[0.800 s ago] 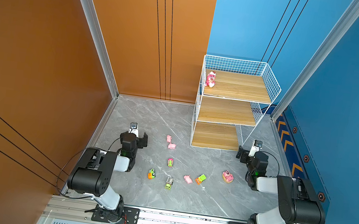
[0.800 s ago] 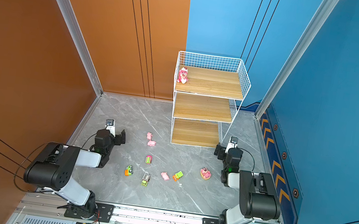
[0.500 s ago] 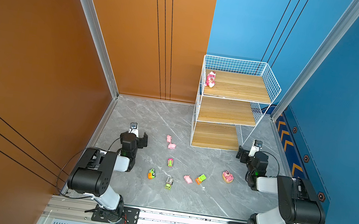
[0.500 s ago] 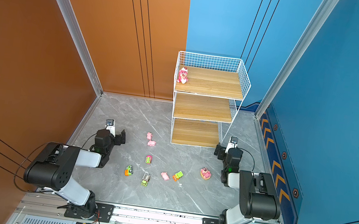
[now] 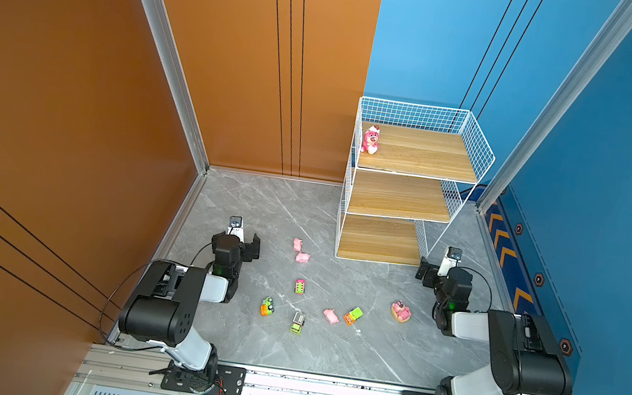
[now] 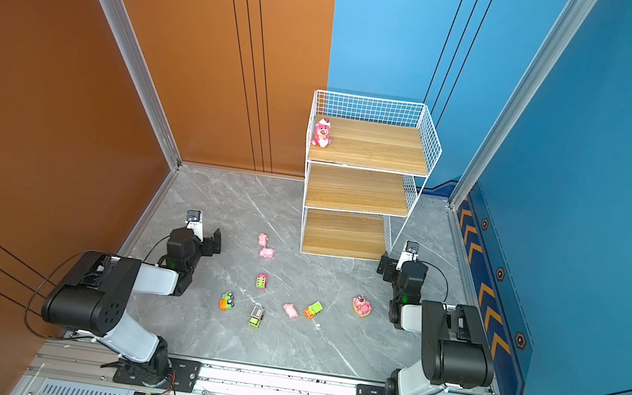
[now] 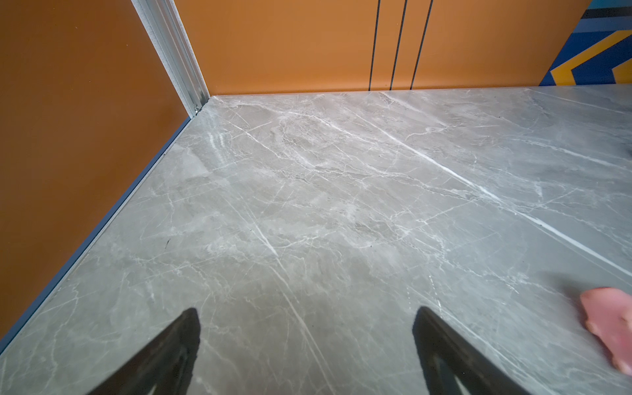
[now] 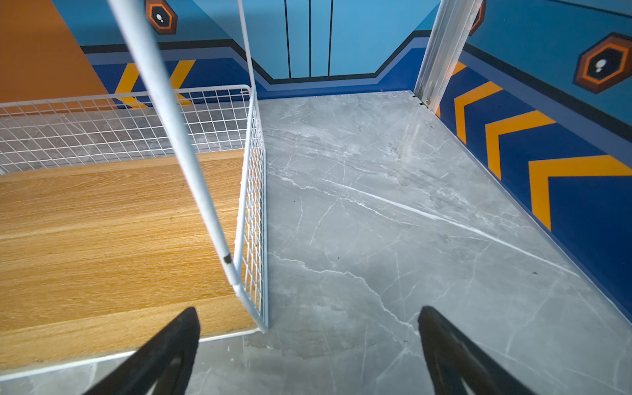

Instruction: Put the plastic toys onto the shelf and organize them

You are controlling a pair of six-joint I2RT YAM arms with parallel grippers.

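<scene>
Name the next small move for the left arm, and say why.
Probably swing the left gripper toward the nearest pink pig: the jaws stand open and empty, and that pig lies on the floor just beside it, off the shelf.

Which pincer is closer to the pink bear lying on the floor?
Right. The right pincer sits just beyond the bear, by the shelf and its bottom corner; the left pincer is far off on the opposite side of the floor.
</scene>
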